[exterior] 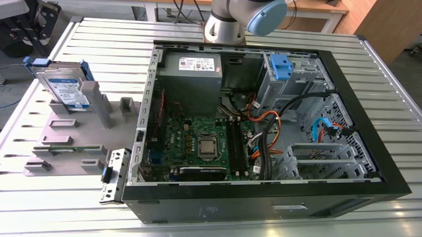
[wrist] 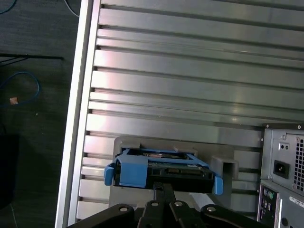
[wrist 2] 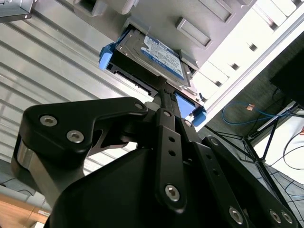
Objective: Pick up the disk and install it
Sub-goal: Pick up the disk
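disk [wrist 2: 152,54] stands upright in grey rack [exterior: 72,136], just beside end effector [wrist 2: 164,92].

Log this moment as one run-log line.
phase: pick-up | gripper: aimed at disk | disk: upright in grey holder, exterior view's left of open computer case | install: not yet done

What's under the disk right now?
The disk stands on edge in a slot of the grey holder, which rests on the slatted metal table. Its lower edge is sunk in the slot, so the contact there is hidden.
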`<state>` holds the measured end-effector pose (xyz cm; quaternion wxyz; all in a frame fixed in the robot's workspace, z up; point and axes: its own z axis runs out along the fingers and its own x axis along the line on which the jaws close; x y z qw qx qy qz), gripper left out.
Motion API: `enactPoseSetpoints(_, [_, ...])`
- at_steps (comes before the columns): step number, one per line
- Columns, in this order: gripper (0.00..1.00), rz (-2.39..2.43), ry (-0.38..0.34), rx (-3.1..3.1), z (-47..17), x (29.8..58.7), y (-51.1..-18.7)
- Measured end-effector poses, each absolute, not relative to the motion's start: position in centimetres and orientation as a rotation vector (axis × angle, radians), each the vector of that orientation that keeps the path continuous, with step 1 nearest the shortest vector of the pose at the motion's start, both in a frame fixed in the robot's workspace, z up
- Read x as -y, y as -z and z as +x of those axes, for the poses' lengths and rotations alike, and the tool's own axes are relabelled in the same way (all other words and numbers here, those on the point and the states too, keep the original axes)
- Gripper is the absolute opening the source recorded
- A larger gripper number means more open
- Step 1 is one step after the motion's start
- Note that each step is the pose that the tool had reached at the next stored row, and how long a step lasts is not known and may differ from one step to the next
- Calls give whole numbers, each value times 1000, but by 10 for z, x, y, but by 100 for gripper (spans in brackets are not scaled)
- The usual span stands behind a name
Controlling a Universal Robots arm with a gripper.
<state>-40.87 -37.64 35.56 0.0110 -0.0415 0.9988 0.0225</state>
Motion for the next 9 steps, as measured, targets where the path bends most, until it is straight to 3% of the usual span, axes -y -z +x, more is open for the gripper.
enactPoseSetpoints(9, [11,-241,-72,-3111,-409,376,-355])
